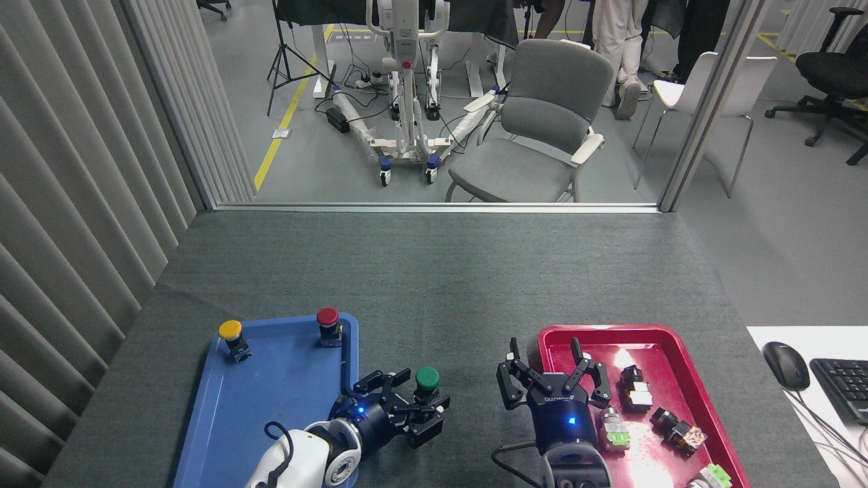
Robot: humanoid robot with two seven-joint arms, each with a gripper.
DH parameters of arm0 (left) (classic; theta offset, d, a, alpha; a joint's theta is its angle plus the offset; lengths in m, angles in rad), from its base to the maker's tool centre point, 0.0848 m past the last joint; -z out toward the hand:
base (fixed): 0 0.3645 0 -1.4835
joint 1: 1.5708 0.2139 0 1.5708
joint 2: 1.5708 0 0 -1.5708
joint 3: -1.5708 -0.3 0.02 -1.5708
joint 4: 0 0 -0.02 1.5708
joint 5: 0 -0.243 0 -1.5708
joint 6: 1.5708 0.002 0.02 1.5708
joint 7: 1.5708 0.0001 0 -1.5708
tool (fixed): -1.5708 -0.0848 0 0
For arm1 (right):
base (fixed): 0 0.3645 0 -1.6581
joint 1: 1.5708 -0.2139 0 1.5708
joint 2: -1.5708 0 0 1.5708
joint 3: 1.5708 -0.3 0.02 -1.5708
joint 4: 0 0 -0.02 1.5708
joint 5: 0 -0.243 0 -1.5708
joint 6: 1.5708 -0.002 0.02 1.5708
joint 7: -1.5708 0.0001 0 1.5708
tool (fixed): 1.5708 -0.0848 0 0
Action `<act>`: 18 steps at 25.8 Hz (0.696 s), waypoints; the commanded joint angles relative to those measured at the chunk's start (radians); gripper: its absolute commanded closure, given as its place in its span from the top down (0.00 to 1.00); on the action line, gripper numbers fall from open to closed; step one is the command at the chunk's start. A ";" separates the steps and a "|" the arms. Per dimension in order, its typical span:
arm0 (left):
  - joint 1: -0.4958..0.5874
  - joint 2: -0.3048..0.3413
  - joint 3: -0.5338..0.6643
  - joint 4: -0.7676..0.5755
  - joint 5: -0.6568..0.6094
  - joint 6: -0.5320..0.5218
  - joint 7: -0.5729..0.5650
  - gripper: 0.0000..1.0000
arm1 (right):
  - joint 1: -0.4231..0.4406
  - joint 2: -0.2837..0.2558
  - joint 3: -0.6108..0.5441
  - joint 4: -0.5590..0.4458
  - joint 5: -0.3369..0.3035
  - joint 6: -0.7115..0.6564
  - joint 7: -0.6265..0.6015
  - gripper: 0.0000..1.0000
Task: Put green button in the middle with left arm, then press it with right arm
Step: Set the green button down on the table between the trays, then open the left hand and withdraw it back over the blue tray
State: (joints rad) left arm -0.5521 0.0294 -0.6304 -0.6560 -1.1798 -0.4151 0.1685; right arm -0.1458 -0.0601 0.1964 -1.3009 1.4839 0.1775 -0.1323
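One head view looks forward and down over the table [434,271].
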 commanded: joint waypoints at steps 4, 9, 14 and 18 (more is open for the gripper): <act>0.026 0.033 0.021 -0.085 0.049 -0.011 -0.003 0.99 | 0.000 0.000 0.000 0.000 -0.001 0.000 -0.004 1.00; 0.093 0.127 0.101 -0.175 0.132 -0.004 -0.010 0.99 | 0.000 0.000 0.006 0.000 -0.001 -0.001 -0.001 0.99; 0.208 0.244 0.225 -0.346 0.144 0.093 0.003 0.99 | 0.000 0.000 0.008 0.002 0.001 0.000 0.000 0.99; 0.268 0.242 0.302 -0.409 0.143 0.245 0.029 0.99 | -0.001 0.002 0.009 0.002 0.001 -0.001 0.000 0.99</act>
State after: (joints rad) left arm -0.3286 0.2611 -0.3817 -1.0102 -1.0380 -0.2655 0.1854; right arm -0.1466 -0.0595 0.2049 -1.2995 1.4840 0.1780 -0.1337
